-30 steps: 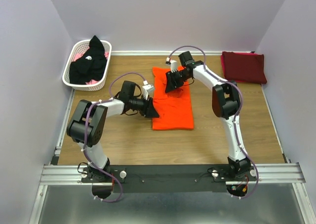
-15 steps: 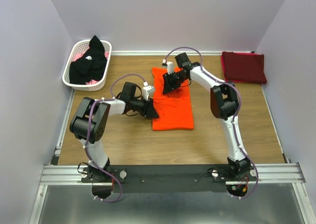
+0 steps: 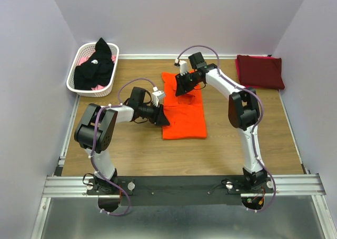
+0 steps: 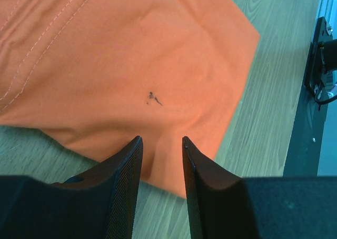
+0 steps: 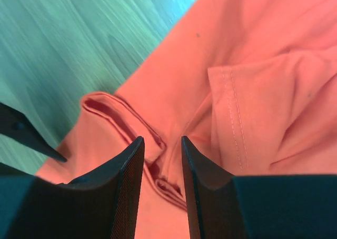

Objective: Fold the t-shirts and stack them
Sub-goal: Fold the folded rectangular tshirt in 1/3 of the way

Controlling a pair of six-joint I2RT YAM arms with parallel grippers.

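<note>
Top view: orange shirt (image 3: 185,115) lies mid-table as a long folded strip. Maroon shirt (image 3: 259,71) sits folded at the far right. Black shirt (image 3: 97,65) is heaped in a white basket (image 3: 72,79) at the far left. Left gripper (image 3: 163,119) is at the orange shirt's left edge, right gripper (image 3: 179,89) over its far end. Left wrist view: jaws partly apart above the cloth edge, nothing pinched. Right wrist view: jaws partly apart, straddling a raised fold of orange cloth, not clamped.

Matt orange cloth t-shirt (image 3: 185,117), wood-grain table (image 3: 131,150)
</note>
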